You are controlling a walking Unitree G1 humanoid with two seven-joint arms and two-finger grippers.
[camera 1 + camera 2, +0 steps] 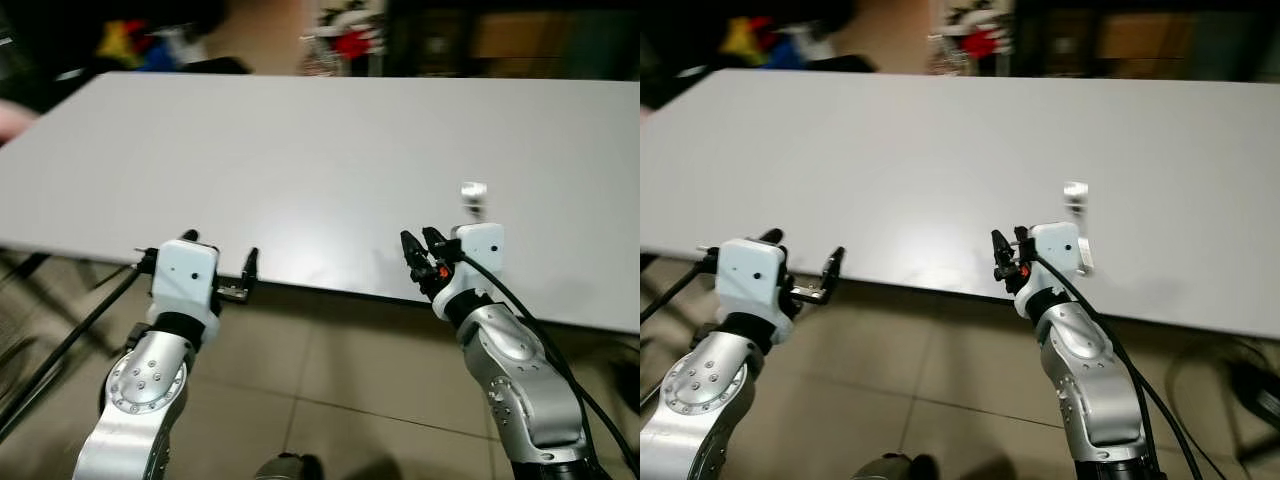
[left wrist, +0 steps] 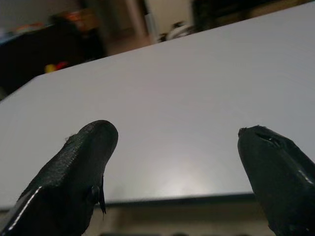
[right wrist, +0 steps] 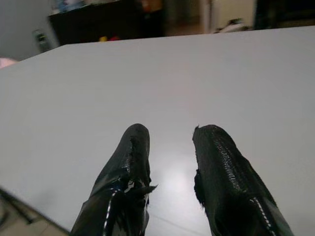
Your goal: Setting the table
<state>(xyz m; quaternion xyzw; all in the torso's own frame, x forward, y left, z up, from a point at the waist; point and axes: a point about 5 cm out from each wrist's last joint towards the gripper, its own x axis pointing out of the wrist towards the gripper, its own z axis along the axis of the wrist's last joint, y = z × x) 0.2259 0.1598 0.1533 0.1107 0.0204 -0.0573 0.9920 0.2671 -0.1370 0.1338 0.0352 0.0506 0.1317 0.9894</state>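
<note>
A large pale grey table (image 1: 330,150) stretches in front of me, with a small silver object on it just beyond my right gripper. My left gripper (image 1: 220,250) hovers at the near edge on the left, its two black fingers (image 2: 83,162) spread wide open and holding nothing. My right gripper (image 1: 421,243) is at the near edge on the right, pointing over the tabletop. Its fingers (image 3: 133,162) stand close together with a narrow gap and nothing between them. Both silver arms reach up from below.
Beige floor tiles (image 1: 340,370) lie under the near table edge. Black cables or frame legs (image 1: 60,345) slant down at the lower left. Dark furniture and blurred coloured clutter (image 1: 345,40) stand beyond the far edge. A pinkish blur (image 1: 12,120) sits by the table's left side.
</note>
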